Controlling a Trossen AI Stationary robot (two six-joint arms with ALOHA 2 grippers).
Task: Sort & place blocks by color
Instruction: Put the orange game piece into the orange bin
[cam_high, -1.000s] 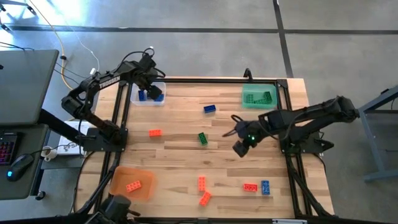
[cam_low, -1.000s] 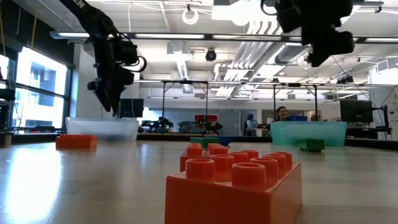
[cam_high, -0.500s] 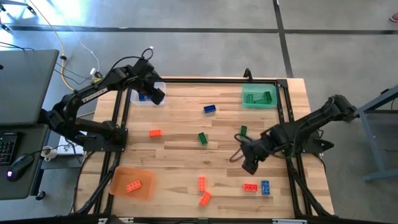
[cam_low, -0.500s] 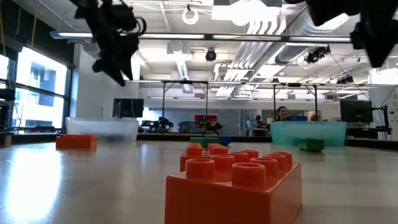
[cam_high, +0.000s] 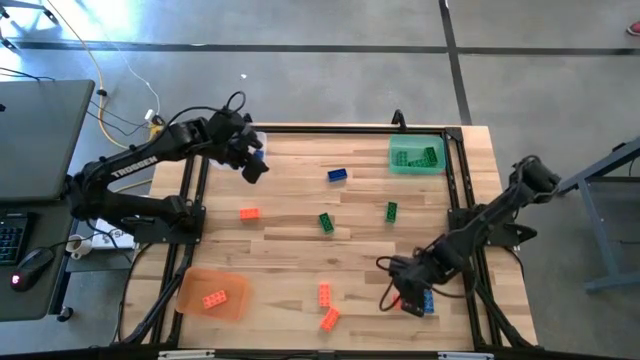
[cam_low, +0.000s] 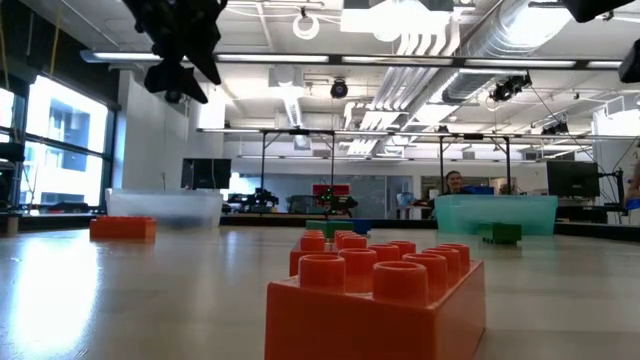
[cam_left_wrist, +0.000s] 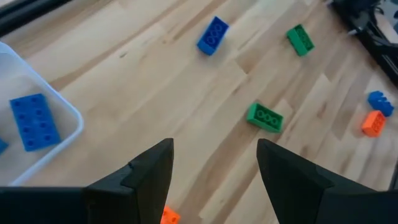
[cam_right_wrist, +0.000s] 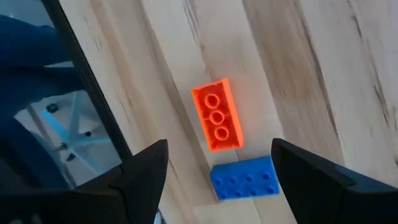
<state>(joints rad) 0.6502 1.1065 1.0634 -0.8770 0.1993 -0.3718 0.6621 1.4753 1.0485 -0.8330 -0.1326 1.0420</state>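
**A:** How far along is the sort?

**B:** Partly done. Working from the big things down: the table (cam_high: 300, 210) carries three trays. The green tray (cam_high: 417, 156) at two o'clock holds green blocks, the orange tray (cam_high: 211, 293) at eight o'clock holds one orange block (cam_high: 214, 299), and the clear tray (cam_left_wrist: 37, 124) at ten o'clock — mostly hidden under the left arm from above — shows a blue block (cam_left_wrist: 35, 121) in the left wrist view.

**A:** And what's loose?

**B:** A blue block (cam_high: 337, 175) near twelve, two green blocks (cam_high: 326, 222) around the centre, an orange one (cam_high: 249, 213) at nine, two orange ones (cam_high: 326, 305) at six, and an orange-and-blue pair (cam_right_wrist: 217, 122) at five. I'd judge more than half the job remains.

**A:** The grippers?

**B:** The left gripper (cam_high: 250, 162) hovers by the clear tray, fingers parted, nothing between them. The right gripper (cam_high: 410, 297) sits over the five o'clock pair, fingers spread and empty.

**A:** What changed since a second ago?

**B:** The right arm swung from mid-table down to five o'clock — and a green block now shows at three o'clock of centre where the arm hid it before. The left gripper lifted away from the clear tray.
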